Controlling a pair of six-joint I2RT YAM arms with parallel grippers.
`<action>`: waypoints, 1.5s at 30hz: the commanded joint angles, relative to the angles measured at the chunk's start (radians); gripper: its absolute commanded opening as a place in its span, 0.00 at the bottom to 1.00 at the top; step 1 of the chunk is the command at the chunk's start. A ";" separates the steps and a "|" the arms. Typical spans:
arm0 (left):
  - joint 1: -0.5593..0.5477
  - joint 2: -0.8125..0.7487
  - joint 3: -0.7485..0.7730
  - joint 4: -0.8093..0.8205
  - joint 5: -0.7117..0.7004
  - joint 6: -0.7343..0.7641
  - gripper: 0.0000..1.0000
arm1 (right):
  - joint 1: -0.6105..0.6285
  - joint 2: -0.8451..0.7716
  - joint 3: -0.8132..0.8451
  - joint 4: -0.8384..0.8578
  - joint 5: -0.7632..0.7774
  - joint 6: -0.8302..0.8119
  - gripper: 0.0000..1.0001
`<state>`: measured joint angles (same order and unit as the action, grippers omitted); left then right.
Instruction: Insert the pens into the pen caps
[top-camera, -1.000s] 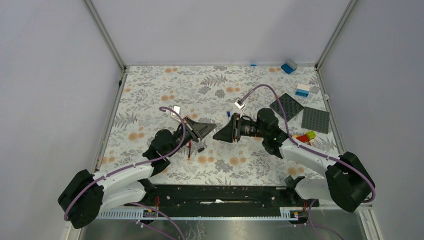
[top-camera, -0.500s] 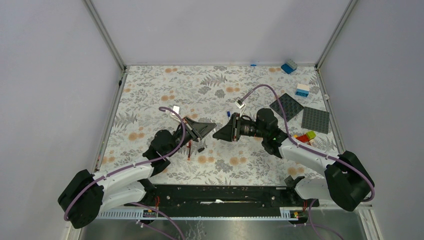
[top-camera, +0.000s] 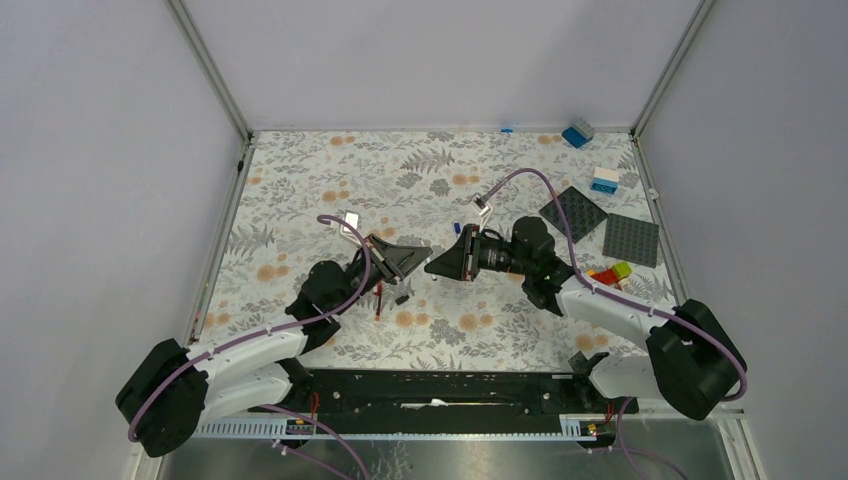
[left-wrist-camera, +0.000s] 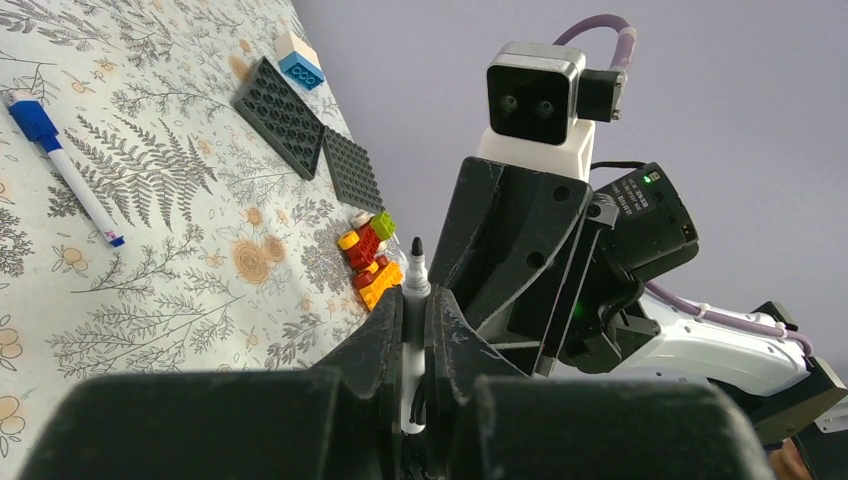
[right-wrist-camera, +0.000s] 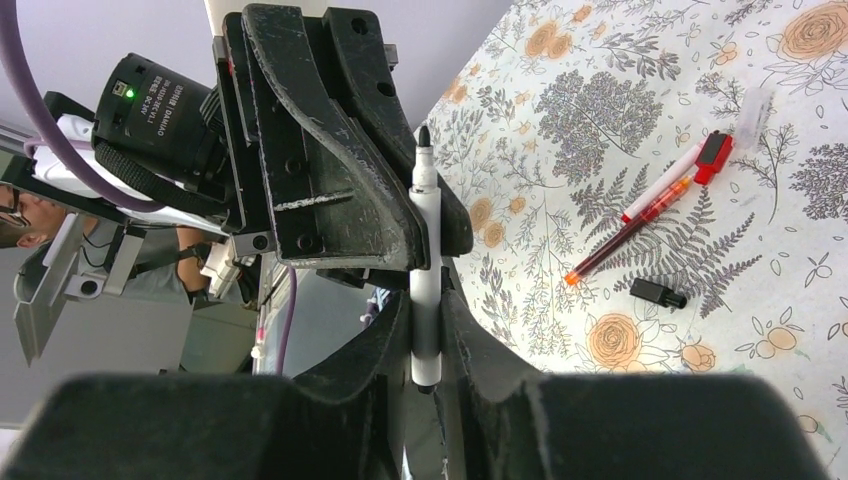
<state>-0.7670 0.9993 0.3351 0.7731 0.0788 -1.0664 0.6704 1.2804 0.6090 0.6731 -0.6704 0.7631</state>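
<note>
White arm shells (top-camera: 610, 310), black joints (top-camera: 170, 395), purple cables (top-camera: 530, 172), scuffed black left end effector (top-camera: 415, 254), green wrist LEDs (left-wrist-camera: 652, 177).

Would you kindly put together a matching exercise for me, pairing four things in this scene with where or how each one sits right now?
Things: 1 black-tipped pen; 2 black cap; 3 blue-capped pen; 4 grey baseplates.
States: A loose on the cloth beside a red pen; B flat by the toy bricks; C held off the cloth by the left gripper and right gripper; D alone on the cloth, its cap on.
Pairs: 1-C; 2-A; 3-D; 4-B.
</note>
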 joint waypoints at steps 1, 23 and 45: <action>-0.005 0.000 -0.007 0.082 -0.015 -0.001 0.00 | 0.010 0.013 0.035 0.061 0.017 0.007 0.17; -0.019 -0.173 0.130 -0.735 -0.228 -0.007 0.58 | 0.010 -0.096 0.058 -0.481 0.642 -0.377 0.00; -0.092 0.166 0.151 -0.844 -0.243 -0.265 0.71 | 0.008 -0.098 -0.039 -0.410 0.792 -0.441 0.00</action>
<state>-0.8562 1.1328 0.4744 -0.1596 -0.1528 -1.3003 0.6743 1.1969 0.5724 0.2222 0.0933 0.3397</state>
